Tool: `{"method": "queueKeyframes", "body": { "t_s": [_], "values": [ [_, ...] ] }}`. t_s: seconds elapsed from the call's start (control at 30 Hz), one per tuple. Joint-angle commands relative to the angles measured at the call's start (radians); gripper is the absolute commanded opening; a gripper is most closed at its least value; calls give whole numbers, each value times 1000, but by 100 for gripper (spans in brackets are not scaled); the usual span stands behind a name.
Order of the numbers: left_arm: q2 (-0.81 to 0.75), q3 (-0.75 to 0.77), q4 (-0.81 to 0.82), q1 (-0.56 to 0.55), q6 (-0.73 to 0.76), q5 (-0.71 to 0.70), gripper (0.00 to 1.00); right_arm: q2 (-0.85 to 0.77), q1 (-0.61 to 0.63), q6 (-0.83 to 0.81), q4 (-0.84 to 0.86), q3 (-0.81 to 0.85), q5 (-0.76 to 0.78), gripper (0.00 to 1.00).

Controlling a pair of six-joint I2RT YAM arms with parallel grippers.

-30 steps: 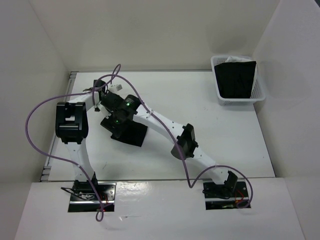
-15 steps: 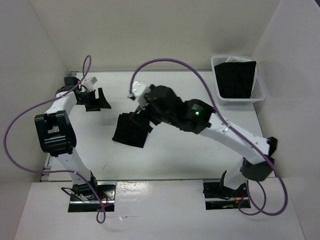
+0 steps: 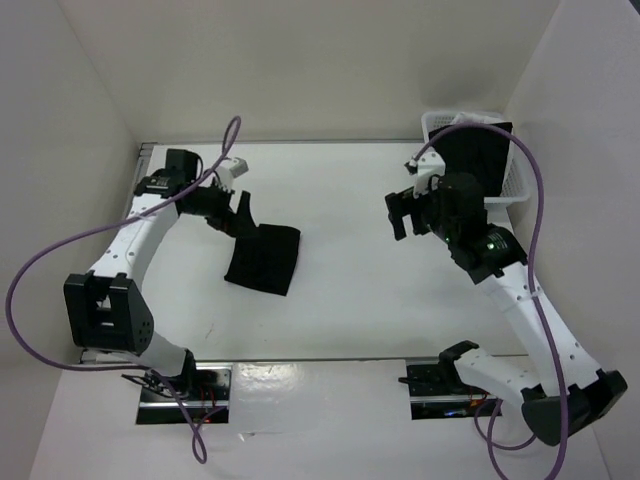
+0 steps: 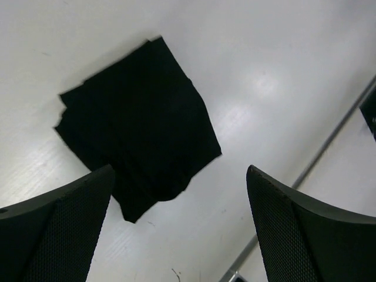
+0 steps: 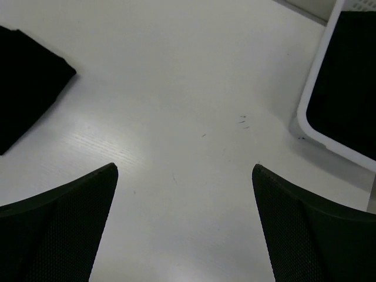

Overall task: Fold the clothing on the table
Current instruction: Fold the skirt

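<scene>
The clothing (image 3: 264, 258) lies as a small folded black rectangle on the white table (image 3: 380, 300), left of centre. My left gripper (image 3: 230, 215) hovers well above its upper left corner, open and holding nothing. In the left wrist view the clothing (image 4: 138, 126) lies flat beyond the spread left gripper (image 4: 180, 170). My right gripper (image 3: 405, 212) hangs open over bare table well to the right of the clothing. In the right wrist view the right gripper (image 5: 185, 168) has only tabletop between its fingers, and the clothing's corner (image 5: 26, 85) shows at the far left.
A white mesh basket (image 3: 515, 185) with a black cloth (image 3: 470, 160) in it stands at the back right corner, its rim (image 5: 311, 126) close to the right gripper. A metal rail (image 3: 143, 160) runs along the table's left edge. White wall panels enclose the table.
Both grippers have opened and come off the clothing, which now lies folded alone. The right arm has swung far right toward the basket; the left gripper has risen above the clothing.
</scene>
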Motion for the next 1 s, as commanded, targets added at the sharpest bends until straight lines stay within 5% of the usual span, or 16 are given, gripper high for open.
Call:
{"method": "queueKeyframes", "body": {
  "t_s": [0.0,0.47,0.73,0.97],
  "values": [
    [7,-52,-77,-55,84,20,99,-59,-60,39,120,-41,-115,99],
    [272,-42,-223,-182,225,114,100,-89,-136,51,173,-128,-160,99],
    [266,-51,-206,-182,95,-125,100,-108,-136,51,182,-137,-160,99],
    [244,-63,-208,-95,60,-189,100,-117,-136,51,182,-147,-169,99]
  ]
}}
